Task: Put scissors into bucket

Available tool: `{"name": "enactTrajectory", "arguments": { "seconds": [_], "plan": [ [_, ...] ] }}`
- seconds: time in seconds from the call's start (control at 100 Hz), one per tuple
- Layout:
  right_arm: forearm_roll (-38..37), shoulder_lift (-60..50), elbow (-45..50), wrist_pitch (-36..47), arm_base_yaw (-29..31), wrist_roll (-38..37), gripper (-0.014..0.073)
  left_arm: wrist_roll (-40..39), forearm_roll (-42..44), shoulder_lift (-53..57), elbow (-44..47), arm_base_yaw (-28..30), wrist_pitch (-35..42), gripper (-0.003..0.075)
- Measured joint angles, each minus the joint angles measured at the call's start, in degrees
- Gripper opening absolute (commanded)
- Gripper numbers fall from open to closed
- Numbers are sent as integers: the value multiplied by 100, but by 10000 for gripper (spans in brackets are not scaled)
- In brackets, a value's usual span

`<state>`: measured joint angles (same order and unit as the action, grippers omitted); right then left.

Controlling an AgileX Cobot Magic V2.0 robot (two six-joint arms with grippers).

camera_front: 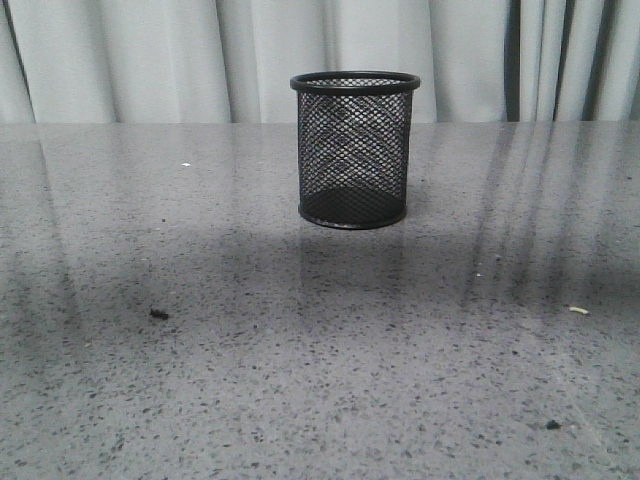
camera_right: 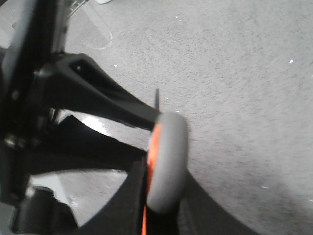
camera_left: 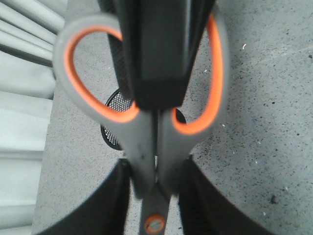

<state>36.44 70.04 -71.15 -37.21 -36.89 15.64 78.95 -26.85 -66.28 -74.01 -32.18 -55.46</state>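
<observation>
The bucket (camera_front: 354,150), a black wire-mesh cup, stands upright on the grey table, empty; neither gripper shows in the front view. In the left wrist view the scissors (camera_left: 146,142) hang high above the table, grey handles with orange lining toward the camera. My left gripper (camera_left: 155,171) is shut on their shanks just above the pivot screw. The bucket (camera_left: 111,138) shows far below, partly hidden behind the handles. In the right wrist view my right gripper (camera_right: 164,196) is shut on one handle loop of the scissors (camera_right: 168,156), seen edge-on. A blade shows edge-on past my left gripper's fingertips.
The speckled grey table (camera_front: 300,360) carries only a few small dark crumbs (camera_front: 158,314). A pale curtain (camera_front: 150,60) hangs behind it. The right gripper's black finger (camera_left: 156,58) crosses the handles in the left wrist view. The left arm (camera_right: 88,93) shows in the right wrist view.
</observation>
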Motion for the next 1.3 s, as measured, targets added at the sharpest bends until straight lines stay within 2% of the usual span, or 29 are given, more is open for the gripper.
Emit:
{"name": "enactTrajectory", "arguments": {
  "seconds": [0.1,0.11,0.16,0.19,0.26,0.3,0.32,0.35,0.39,0.4,0.42,0.45,0.6,0.8,1.01,1.3],
  "plan": [
    [-111,14,0,-35,11,108,-65,0,-383,22,0,-9,-10,402],
    [-127,14,0,-52,11,110,-65,0,-416,22,0,-9,-21,442],
    [-206,14,0,-85,11,132,-65,0,-670,22,0,-9,-19,497],
    [-272,14,0,-119,11,143,-64,-14,-810,22,0,-13,-19,499],
    [-477,14,0,-225,23,143,-64,-122,-1184,68,0,-13,-8,441],
    [-663,14,0,-309,63,143,-64,-243,-1399,129,0,-13,-8,365],
    [-768,14,-15,-378,90,143,-64,-301,-1464,170,0,-13,-8,300],
    [-914,14,-66,-531,143,131,-64,-478,-1589,244,0,-13,-8,246],
    [-1123,16,-143,-718,254,88,-64,-672,-1659,378,0,-13,-19,108],
    [-1156,16,-184,-802,276,77,-64,-742,-1683,402,0,-23,-19,108],
    [-1239,16,-254,-931,349,63,-64,-834,-1700,484,0,-22,-38,30],
    [-1330,16,-364,-1114,459,48,-64,-920,-1706,601,0,-22,-91,-22],
    [-1658,64,-1131,-2171,1093,5,-64,-1307,-1627,1347,0,-22,-523,-20],
    [-2581,409,-2029,-3384,1345,-197,-64,-2772,-511,2281,89,-22,-656,-20],
    [-2870,1099,-2458,-3483,1371,-257,-64,-3087,-36,2980,678,-22,-646,-20],
    [-2892,2334,-3439,-3528,1371,-260,-64,-3192,-290,3259,1264,-22,-612,-20]
  ]
}}
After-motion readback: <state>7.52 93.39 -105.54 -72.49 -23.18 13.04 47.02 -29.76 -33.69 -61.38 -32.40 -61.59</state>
